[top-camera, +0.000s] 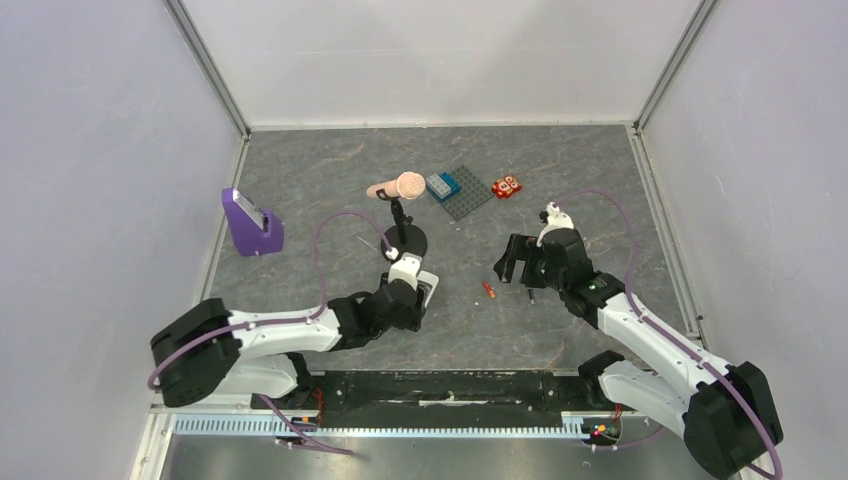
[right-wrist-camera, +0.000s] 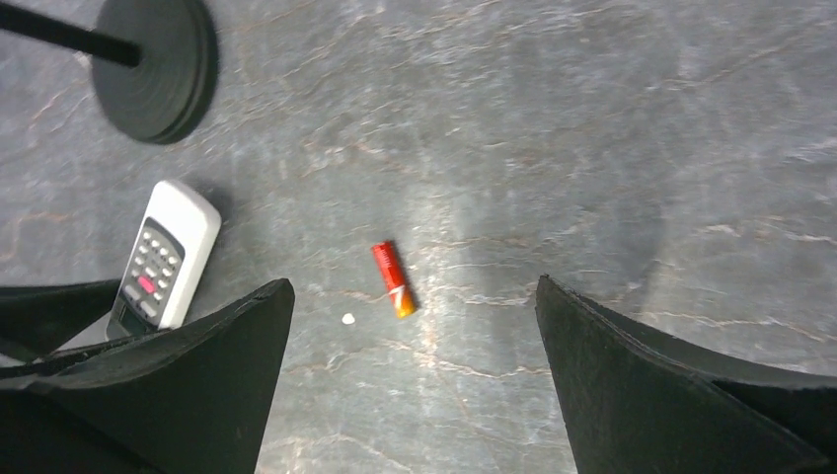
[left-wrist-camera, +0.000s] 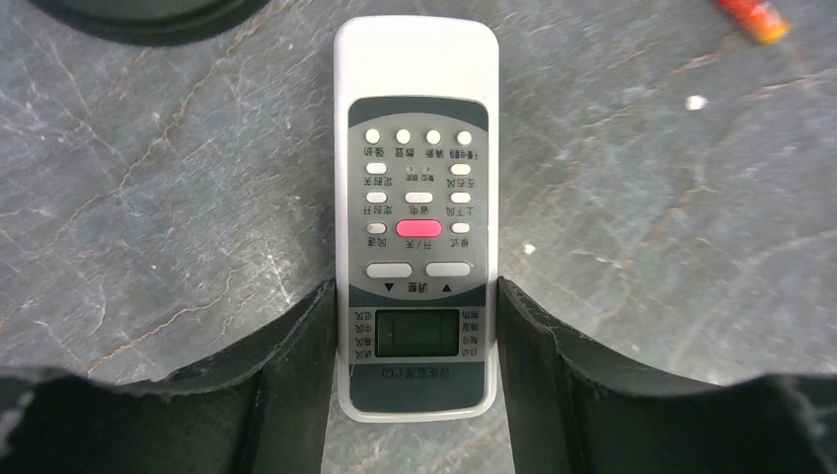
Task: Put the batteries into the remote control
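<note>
The white remote control (left-wrist-camera: 415, 148) lies face up on the table, its screen end between my left gripper's fingers. My left gripper (left-wrist-camera: 415, 286) is closed against both long sides of the remote; in the top view the gripper (top-camera: 424, 290) is at the table's middle. The red-orange battery (right-wrist-camera: 393, 279) lies on the table just ahead of my right gripper (right-wrist-camera: 414, 284), which is open, empty and above the table. In the top view this battery (top-camera: 489, 290) lies between the remote (top-camera: 428, 288) and the right gripper (top-camera: 512, 262). The black battery lies to the right of the red-orange one in the top view.
A black round stand base (top-camera: 405, 241) with a thin post holding a pink object (top-camera: 400, 186) stands behind the remote. A grey baseplate (top-camera: 468, 195) with a blue brick (top-camera: 442, 185) and a red block with white dots (top-camera: 507, 186) are at the back. A purple object (top-camera: 250, 222) is at the left.
</note>
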Action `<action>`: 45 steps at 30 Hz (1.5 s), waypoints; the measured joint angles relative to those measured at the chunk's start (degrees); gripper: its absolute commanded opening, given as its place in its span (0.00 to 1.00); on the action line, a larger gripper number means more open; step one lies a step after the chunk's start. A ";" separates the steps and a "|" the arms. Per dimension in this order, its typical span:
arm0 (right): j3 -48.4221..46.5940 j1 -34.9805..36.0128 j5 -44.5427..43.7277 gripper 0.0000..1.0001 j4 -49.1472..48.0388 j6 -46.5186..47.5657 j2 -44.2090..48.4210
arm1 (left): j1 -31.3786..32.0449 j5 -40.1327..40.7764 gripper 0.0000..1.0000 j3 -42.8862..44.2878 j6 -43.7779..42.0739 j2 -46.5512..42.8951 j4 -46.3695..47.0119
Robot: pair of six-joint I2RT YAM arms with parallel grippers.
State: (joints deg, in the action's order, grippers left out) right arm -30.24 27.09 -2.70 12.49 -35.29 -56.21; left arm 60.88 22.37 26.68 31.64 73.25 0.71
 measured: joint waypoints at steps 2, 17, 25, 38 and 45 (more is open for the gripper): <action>0.00 0.00 3.21 0.96 -0.94 0.31 -0.07 | 0.00 -1.46 0.02 0.11 -0.87 -3.63 -1.38; -7.48 0.42 31.85 0.94 -10.38 -5.84 -4.63 | 0.00 -12.02 0.02 9.29 -18.25 -14.88 -6.67; -10.43 1.33 34.49 0.85 -9.16 -8.11 -9.57 | 0.00 -14.16 0.02 10.25 -25.55 -14.38 -6.05; -10.25 2.97 40.30 0.20 -12.94 -14.78 -11.10 | 0.00 -18.56 0.25 7.17 -31.85 -20.06 0.72; -9.77 3.32 42.53 0.00 -17.49 -20.52 -10.91 | 0.00 -17.88 0.66 5.79 -32.17 -22.05 1.09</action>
State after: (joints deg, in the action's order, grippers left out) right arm -40.01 30.41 39.83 -4.99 -55.81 -67.11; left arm 60.88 4.49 32.47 -0.54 51.20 1.80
